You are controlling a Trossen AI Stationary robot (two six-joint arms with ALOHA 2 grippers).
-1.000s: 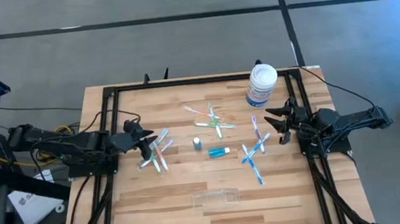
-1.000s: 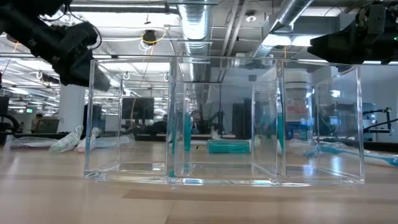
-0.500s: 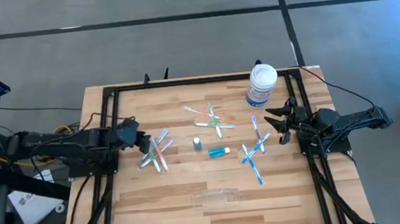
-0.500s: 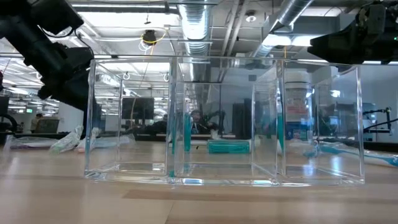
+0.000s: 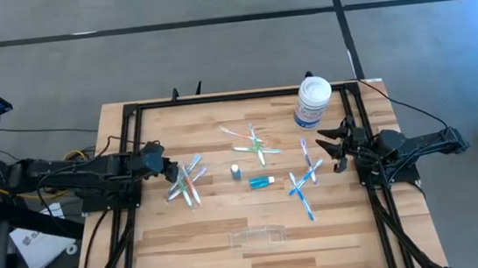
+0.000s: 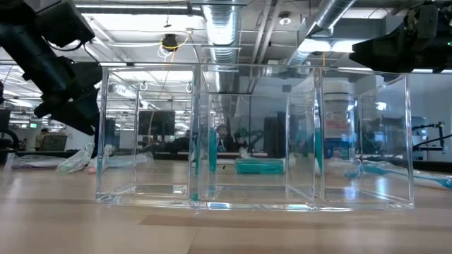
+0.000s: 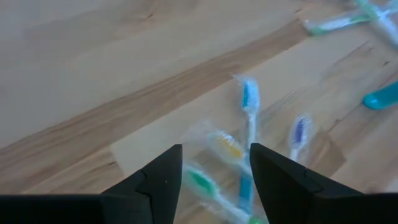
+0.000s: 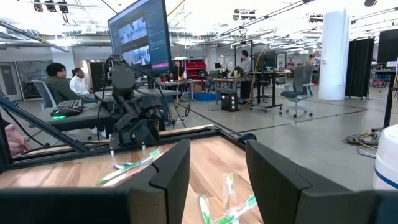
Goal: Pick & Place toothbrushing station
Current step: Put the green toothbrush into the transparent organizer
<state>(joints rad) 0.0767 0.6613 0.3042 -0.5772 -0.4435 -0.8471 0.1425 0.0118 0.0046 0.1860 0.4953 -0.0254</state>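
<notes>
Three loose piles of toothbrushes lie flat on the wooden table: a mixed pile (image 5: pixel 187 181) at the left, green ones (image 5: pixel 256 144) toward the far side, and blue ones (image 5: pixel 303 180) at the right. A short teal tube (image 5: pixel 262 182) lies between them. The small clear tray (image 5: pixel 258 235) stands near the front edge and fills the low view (image 6: pixel 254 141). My left gripper (image 5: pixel 170 169) hangs open, tilted down over the left pile; wrapped brushes (image 7: pixel 249 112) show between its fingers (image 7: pixel 216 152) and beyond them. My right gripper (image 5: pixel 335 147) waits open at the right (image 8: pixel 217 149).
A big white tub with a blue label (image 5: pixel 312 101) stands at the far right. A small white-and-teal piece (image 5: pixel 236 171) lies beside the tube. A black frame (image 5: pixel 132 118) borders the table. People sit at desks in the room beyond (image 8: pixel 62 81).
My left gripper has sunk toward the left toothbrush pile, drawn back a little toward the table's left edge, and rolled about its own axis. The toothbrushes, tube and tray lie where they were.
</notes>
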